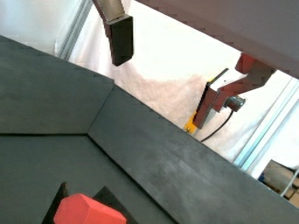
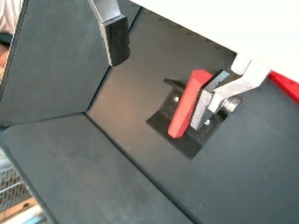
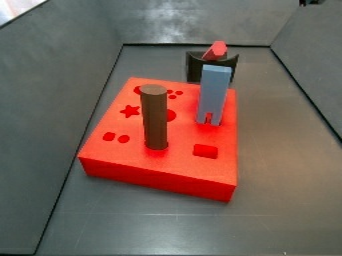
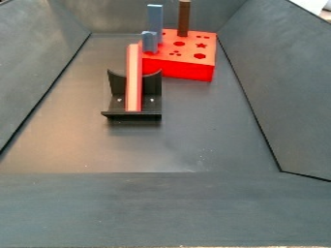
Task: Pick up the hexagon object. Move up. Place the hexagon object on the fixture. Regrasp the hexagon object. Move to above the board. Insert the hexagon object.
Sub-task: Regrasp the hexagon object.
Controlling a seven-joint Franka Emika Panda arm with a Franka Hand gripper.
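Observation:
The hexagon object (image 4: 134, 77), a slim red-orange bar, lies tilted in the dark fixture (image 4: 134, 105) on the floor, in front of the red board (image 4: 181, 60). In a side view only its tip (image 3: 217, 47) shows above the fixture (image 3: 201, 66), behind the board (image 3: 160, 155). In a wrist view the bar (image 2: 187, 105) leans in the fixture (image 2: 170, 127). My gripper (image 2: 167, 87) is open above it. One finger is far from the bar; the other finger (image 2: 225, 92) is also well away from it. The gripper (image 1: 170, 87) also shows in a wrist view, with the bar's end (image 1: 87, 211) below. The gripper is out of both side views.
A dark brown cylinder (image 3: 156, 117) and a light blue block (image 3: 214, 95) stand in the board. Both also show in a side view, cylinder (image 4: 184, 17) and block (image 4: 153, 24). Sloped dark walls enclose the floor. A corner of the board (image 2: 286, 87) shows beside the fixture.

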